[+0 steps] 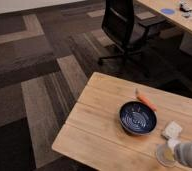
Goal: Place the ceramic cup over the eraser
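Gripper (175,146) sits at lower right of the frame, at the end of a grey arm (191,152) that comes in from the bottom-right corner. Can't tell how the gripper is set. It's right at the ceramic cup (164,154), which shows as a pale, see-through-looking round shape on the wooden table (104,120), partly hidden by the arm; whether they actually touch or just overlap, can't tell.

Eraser: prob. the pale blocky lump just above the gripper.

Just above the gripper, w/ its lower edge at the gripper tip, lies a pale grey-white blocky lump (172,130). Left of that, near mid-table, a wide dark-blue bowl (137,118) w/ pale rings inside, upright. An orange stick-like item (146,100), prob. a carrot, lies slanted just beside the bowl's upper-right rim; touching or not, can't tell.

Table runs diagonally from centre of frame to the right edge, light wood planks. Beyond it, upper centre-right, a black office chair (123,25) on a wheeled base stands on the carpet (34,75), which is dark w/ lighter brown and tan striped panels. Top-right corner: a second desk (174,19) in light wood w/ a small blue disc (167,10) and some unclear items at the far right edge.
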Tool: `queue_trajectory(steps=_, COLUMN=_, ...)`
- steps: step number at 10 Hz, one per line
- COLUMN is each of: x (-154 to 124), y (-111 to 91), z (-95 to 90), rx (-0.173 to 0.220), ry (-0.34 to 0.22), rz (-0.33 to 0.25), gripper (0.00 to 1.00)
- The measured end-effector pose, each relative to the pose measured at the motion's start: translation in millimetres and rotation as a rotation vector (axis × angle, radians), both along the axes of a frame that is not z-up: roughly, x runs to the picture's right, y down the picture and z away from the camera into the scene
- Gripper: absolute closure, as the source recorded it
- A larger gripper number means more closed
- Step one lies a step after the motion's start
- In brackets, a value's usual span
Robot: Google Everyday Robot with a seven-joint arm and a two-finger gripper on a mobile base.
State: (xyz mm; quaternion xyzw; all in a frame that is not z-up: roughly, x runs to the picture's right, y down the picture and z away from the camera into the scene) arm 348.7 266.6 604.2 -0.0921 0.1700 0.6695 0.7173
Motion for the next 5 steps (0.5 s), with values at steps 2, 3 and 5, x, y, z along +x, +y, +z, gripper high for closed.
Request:
queue_trajectory(steps=2, x=0.2, y=0.6, z=-0.2, rx=-0.001, ry=0.0, rz=0.0, gripper=0.2)
queue_trajectory(steps=3, x=0.2, y=0.5, z=-0.2, rx=-0.001, ry=0.0, rz=0.0, gripper=0.2)
queue_trajectory(steps=5, x=0.2, y=0.7, z=0.0, rx=-0.001, ry=0.0, rz=0.0, gripper=0.2)
